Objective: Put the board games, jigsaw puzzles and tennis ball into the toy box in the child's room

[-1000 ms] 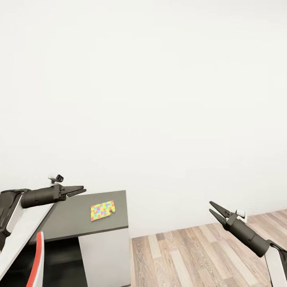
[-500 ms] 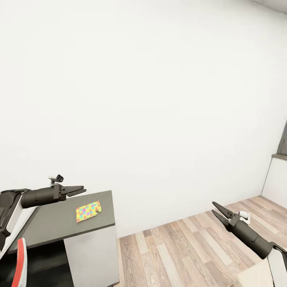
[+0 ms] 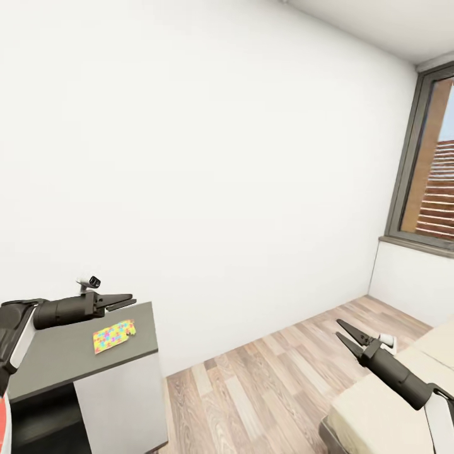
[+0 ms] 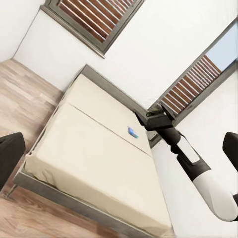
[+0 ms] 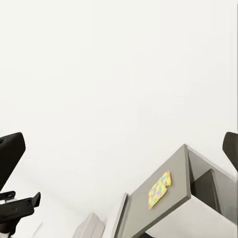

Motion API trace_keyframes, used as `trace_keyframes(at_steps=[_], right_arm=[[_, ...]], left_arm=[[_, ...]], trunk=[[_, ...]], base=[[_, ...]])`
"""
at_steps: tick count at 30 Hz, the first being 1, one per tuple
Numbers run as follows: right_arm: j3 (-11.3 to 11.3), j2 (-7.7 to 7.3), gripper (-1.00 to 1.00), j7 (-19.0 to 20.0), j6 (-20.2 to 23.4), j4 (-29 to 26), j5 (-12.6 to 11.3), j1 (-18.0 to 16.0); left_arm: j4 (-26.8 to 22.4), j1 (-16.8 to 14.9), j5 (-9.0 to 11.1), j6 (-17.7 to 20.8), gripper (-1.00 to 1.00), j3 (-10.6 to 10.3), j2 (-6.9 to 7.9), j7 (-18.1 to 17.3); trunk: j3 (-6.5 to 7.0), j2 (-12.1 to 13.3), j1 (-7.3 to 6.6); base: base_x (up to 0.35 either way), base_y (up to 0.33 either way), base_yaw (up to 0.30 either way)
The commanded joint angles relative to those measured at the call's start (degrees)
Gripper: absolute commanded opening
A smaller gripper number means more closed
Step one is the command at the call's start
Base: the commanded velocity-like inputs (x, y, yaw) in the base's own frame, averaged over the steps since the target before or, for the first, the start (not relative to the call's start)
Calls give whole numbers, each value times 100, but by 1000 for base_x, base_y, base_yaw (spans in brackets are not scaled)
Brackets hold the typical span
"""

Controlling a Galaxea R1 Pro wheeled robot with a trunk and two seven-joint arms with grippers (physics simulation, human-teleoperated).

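No text, label, brand, number or sign can be read in any of the views. The jigsaw puzzle (image 3: 113,335), seen at the lower left of the head view on the dark grey table (image 3: 57,359), is covered only by coloured patches, with no lettering made out. The small blue board game (image 4: 133,132), shown near the middle of the left wrist view on the bed (image 4: 94,163), is too small for any print to be told. The white wall (image 3: 221,157) is left without markings.
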Motion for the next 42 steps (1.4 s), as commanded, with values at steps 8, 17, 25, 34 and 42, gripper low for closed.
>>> trace_keyframes(at_steps=[8,17,25,34,42], right_arm=[[-5,3,100,6,35,8,-7,-4],[-28,-3,100,-8,36,82,-7,-4],[-164,-4,100,-10,36,197,-7,-4],[-177,-4,100,-26,44,216,-7,-4],[-181,1,100,-36,36,324,-7,-4]], left_arm=[[-2,0,-1,61,100,1,2,-19],[-2,-1,-1,61,100,-4,2,-19],[-2,-1,-3,61,100,1,1,-20],[-2,-1,-2,61,100,3,2,-19],[-2,-1,-1,59,100,6,2,-19]], trunk=[[35,-5,0],[79,-5,0],[120,-5,0],[168,-5,0],[213,-5,0]], base=[[-261,-173,-266],[-233,-218,-266],[-200,-246,-262],[-159,-216,-258],[-16,-25,-253]])
